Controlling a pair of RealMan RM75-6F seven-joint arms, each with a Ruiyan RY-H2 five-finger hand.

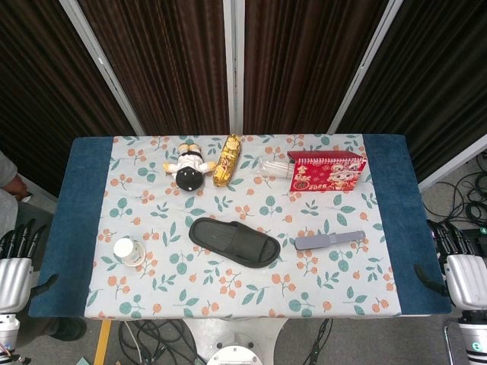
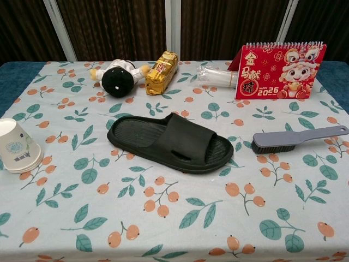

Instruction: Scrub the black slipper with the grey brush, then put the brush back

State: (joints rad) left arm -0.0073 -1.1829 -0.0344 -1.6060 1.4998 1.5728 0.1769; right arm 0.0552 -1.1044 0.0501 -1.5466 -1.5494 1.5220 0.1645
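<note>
The black slipper (image 1: 234,241) (image 2: 170,143) lies flat in the middle of the floral tablecloth, toe end to the right. The grey brush (image 1: 329,240) (image 2: 297,138) lies on the cloth just right of it, bristles down, handle pointing right. My left hand (image 1: 15,262) hangs off the table's left edge, fingers straight and apart, holding nothing. My right hand (image 1: 460,262) hangs off the right edge, also with nothing in it. Both hands are far from the slipper and brush. The chest view shows neither hand.
A paper cup (image 1: 129,252) (image 2: 16,146) lies left of the slipper. Along the back stand a plush doll (image 1: 189,166) (image 2: 118,77), a gold packet (image 1: 227,160) (image 2: 161,72), a clear plastic bag (image 1: 272,168) (image 2: 214,76) and a red desk calendar (image 1: 327,171) (image 2: 280,70).
</note>
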